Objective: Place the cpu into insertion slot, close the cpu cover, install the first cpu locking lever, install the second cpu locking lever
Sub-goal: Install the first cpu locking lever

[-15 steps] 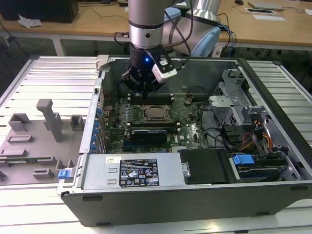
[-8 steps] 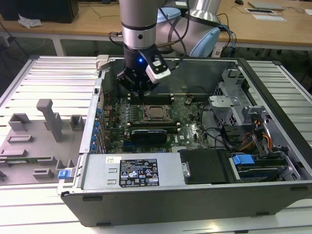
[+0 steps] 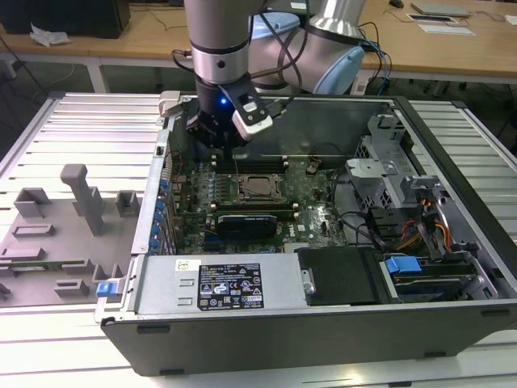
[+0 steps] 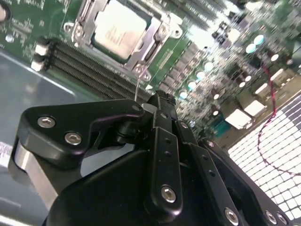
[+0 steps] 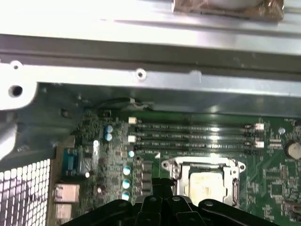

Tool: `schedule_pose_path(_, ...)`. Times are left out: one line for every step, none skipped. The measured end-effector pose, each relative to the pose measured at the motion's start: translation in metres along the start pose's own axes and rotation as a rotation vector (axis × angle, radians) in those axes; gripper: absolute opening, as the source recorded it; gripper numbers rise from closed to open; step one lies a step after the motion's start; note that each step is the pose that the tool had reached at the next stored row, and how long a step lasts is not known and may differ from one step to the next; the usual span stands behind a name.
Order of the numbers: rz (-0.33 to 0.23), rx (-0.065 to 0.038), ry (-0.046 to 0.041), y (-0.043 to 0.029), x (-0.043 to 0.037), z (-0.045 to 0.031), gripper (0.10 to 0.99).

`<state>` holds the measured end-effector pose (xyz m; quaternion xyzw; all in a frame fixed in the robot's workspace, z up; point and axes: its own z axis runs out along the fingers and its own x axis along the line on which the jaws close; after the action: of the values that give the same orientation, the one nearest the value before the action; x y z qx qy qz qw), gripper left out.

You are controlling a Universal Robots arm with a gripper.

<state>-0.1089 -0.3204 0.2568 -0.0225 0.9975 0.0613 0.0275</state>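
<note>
**CPU seated in socket; gripper closed and empty above the board**

The cpu (image 4: 117,28) lies flat in its socket on the motherboard (image 3: 242,214), pale metal top facing up, near the board's middle in the exterior view. In both wrist views the cpu cover (image 4: 151,37) lies down around it as a silvery frame, the chip showing through the open centre. Whether either locking lever is latched cannot be determined.

The gripper (image 4: 159,100) hangs above the board, apart from the socket and not touching cpu or cover. Its jaws are drawn together at the tips, with nothing seen between them. In the exterior view it stands inside the computer case (image 3: 323,323), just behind the socket and toward that view's left. The memory slots (image 5: 197,134) run alongside the socket, between it and the case's metal wall.

The case rests on a slatted metal table (image 3: 81,121). A grey fixture tray (image 3: 65,226) lies beside the case on the exterior view's left.
</note>
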Motion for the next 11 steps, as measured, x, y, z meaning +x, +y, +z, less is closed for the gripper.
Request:
schedule_pose_path(0.001,-0.012,-0.0024,0.0000,0.0007,0.0000,0.106)
schedule_pose_path(0.001,-0.028,-0.0053,0.0001,0.0015,0.0000,0.106)
schedule_pose_path(0.002,-0.049,-0.0091,0.0001,0.0026,-0.0001,0.106)
schedule_pose_path(0.002,-0.063,-0.0117,0.0001,0.0033,-0.0001,0.106)
schedule_pose_path(0.003,-0.073,-0.0133,0.0001,0.0036,0.0000,0.106)
schedule_pose_path(0.003,-0.079,-0.0145,0.0001,0.0038,0.0002,0.106)
schedule_pose_path(0.003,-0.080,-0.0146,0.0002,0.0038,0.0003,0.106)
schedule_pose_path(0.003,-0.080,-0.0146,0.0002,0.0037,0.0004,0.106)
schedule_pose_path(0.003,-0.080,-0.0146,0.0001,0.0032,0.0006,0.106)
schedule_pose_path(0.003,-0.080,-0.0145,-0.0001,0.0008,0.0007,0.106)
schedule_pose_path(0.003,-0.080,-0.0146,-0.0002,-0.0016,0.0009,0.106)
